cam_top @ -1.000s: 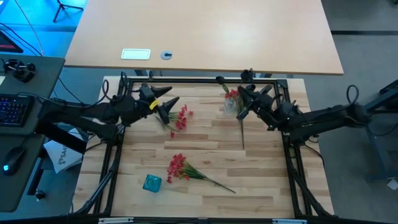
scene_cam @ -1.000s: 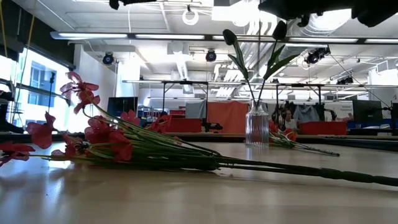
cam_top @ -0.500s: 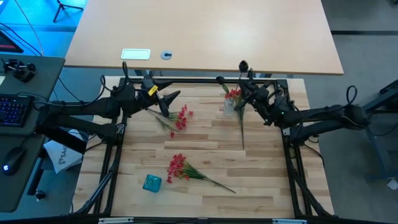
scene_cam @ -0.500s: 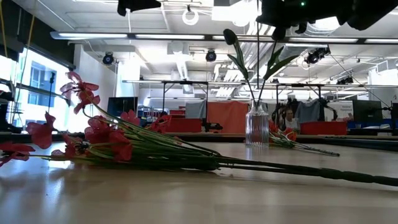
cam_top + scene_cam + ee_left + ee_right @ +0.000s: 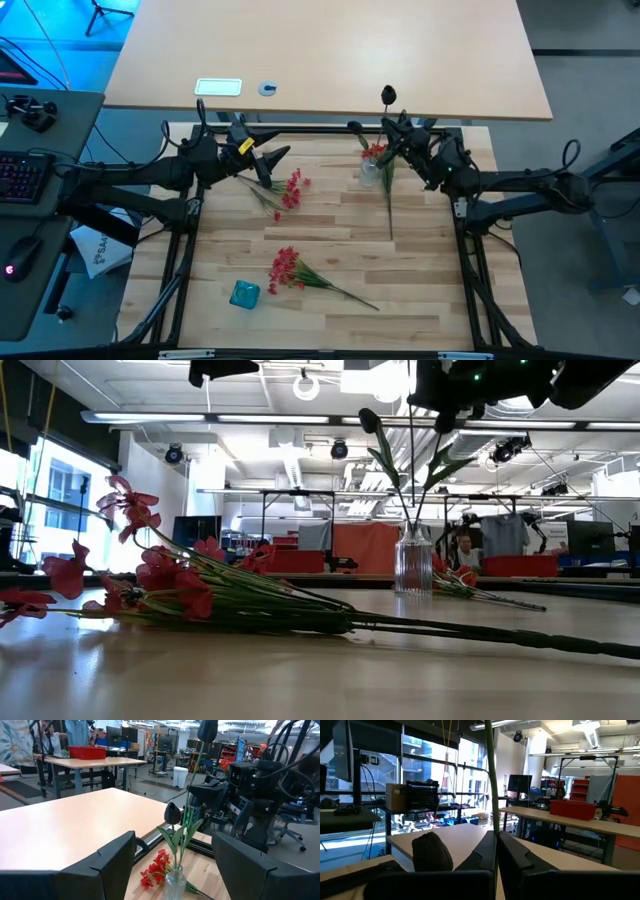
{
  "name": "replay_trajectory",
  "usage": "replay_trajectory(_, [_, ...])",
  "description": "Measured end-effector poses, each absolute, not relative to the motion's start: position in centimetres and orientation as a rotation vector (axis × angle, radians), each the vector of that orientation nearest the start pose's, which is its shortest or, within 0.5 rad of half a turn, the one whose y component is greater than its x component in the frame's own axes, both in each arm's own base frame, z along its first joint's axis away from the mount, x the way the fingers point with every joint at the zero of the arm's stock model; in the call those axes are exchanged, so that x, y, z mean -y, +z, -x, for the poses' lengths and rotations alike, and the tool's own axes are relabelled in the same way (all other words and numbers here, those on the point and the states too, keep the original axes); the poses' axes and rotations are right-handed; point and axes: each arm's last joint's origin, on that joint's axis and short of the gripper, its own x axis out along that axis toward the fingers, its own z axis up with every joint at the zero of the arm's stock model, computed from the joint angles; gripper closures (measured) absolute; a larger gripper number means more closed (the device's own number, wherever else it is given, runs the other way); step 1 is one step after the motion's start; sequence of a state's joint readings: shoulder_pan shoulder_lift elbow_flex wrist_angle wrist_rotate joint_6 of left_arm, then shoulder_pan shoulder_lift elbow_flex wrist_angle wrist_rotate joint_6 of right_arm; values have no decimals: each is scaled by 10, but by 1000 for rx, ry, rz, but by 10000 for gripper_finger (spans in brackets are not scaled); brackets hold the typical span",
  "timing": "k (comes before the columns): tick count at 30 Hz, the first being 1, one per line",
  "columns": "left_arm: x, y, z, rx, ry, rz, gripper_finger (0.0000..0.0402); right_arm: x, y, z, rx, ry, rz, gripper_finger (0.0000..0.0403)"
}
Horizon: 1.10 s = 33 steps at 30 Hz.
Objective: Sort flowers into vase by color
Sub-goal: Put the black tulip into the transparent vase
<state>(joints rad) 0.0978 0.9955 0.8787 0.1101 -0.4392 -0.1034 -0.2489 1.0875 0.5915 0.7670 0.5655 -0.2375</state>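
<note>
High view: sort partly done, dark stems going into the vase [image 5: 369, 172], upper right.
Right gripper [image 5: 397, 130] jaws clamped on a dark-bud stem [image 5: 388, 97] above it; left gripper [image 5: 268, 160] jaws apart, idle upper left; red sprigs [image 5: 290, 268] lie on the tabletop [image 5: 420, 280].

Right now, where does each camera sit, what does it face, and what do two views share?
High: above the table, straight down; both arms show.
Low: table-top height, level across flowers to vase; arms overhead.
Left wrist: on left arm, facing vase; open left fingers show.
Right wrist: on right arm, facing the room; right fingers shut on stem.
Shared: low and left wrist show the vase.
</note>
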Motion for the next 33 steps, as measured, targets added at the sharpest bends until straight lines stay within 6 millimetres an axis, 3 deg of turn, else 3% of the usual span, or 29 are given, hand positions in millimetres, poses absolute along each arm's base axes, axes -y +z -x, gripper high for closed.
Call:
replay_trajectory(14, [-34,355,-218,22,552,99,151,80,274,-236,59,-804,163,403])
replay_trajectory(33, [-34,355,-218,28,556,122,151,78,279,-227,36,-813,155,403])
